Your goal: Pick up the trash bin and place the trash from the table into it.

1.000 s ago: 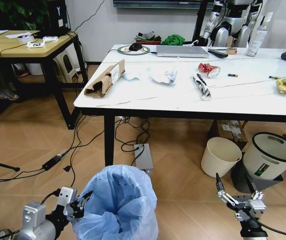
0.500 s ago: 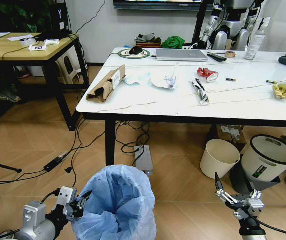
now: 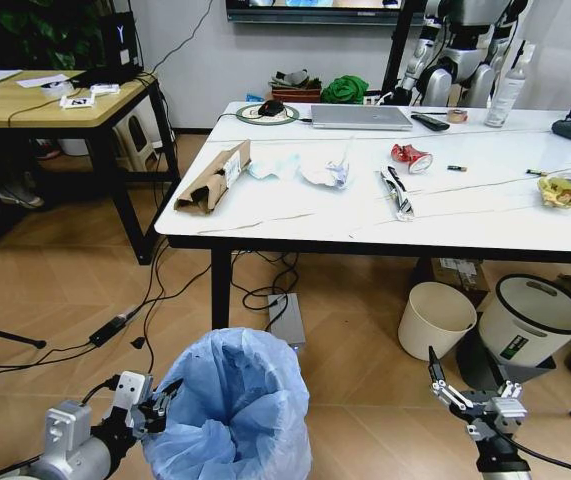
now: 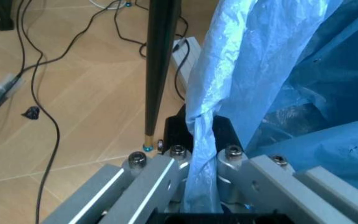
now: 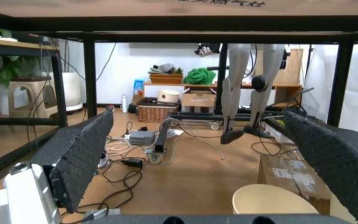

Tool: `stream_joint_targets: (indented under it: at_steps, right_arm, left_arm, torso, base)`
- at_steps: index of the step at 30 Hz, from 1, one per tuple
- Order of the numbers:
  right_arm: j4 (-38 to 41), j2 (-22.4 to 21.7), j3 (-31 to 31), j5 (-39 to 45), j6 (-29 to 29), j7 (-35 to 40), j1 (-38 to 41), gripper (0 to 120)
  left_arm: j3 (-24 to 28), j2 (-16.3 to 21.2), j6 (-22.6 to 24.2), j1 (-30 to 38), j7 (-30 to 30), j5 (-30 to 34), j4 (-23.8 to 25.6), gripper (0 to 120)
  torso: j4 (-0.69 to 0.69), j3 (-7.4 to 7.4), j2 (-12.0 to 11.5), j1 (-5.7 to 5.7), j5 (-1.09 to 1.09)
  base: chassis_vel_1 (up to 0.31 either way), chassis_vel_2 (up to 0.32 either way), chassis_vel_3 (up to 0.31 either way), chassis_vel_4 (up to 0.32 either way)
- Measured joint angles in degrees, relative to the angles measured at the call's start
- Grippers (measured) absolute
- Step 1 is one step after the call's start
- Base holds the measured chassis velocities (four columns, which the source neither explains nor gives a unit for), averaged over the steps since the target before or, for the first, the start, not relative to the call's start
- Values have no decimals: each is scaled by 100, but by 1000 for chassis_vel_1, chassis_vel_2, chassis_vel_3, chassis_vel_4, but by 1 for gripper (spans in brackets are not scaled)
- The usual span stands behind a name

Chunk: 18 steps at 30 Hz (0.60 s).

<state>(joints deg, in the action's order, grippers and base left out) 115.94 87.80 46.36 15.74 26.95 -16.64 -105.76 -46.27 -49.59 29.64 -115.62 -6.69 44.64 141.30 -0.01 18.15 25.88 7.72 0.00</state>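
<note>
1. Left gripper point(image 3: 162, 402) low at the near left, clenched on a bunched fold of the blue bag at the trash bin point(image 3: 230, 410); the left wrist view shows the plastic point(image 4: 201, 154) pinched between the fingers.
2. Bin sits on the floor in front of the table point(image 3: 295, 215), well short of it, between the two arms.
3. Right gripper point(image 3: 470, 392) hangs low at the near right, fingers spread, holding nothing.
4. Trash on the tabletop: cardboard point(image 3: 211, 178), crumpled paper point(image 3: 326, 168), red can point(image 3: 411, 156), wrapper point(image 3: 398, 190).
5. Handling guess: bin is light, bag thin, slippery, tears or slides off. Rim is the firmer hold. Litter is light and crushable.
</note>
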Motion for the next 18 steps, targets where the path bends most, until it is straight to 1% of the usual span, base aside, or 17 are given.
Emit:
stream_joint_targets:
  at_steps: [9, 18]
  right_arm:
    - [74, 10, -9, -22, 0, -2, -13, 100]
    - [84, 13, -20, -46, -6, -3, -2, 100]
  left_arm:
    - [1, -12, -12, -7, 9, -5, -1, 0]
    - [-1, 2, -34, -14, 29, -10, 0, 0]
  torso:
    - [0, 143, 221, 78, 0]
    - [0, 249, 407, 157, 0]
  base:
    - [0, 0, 0, 0]
    - [0, 0, 0, 0]
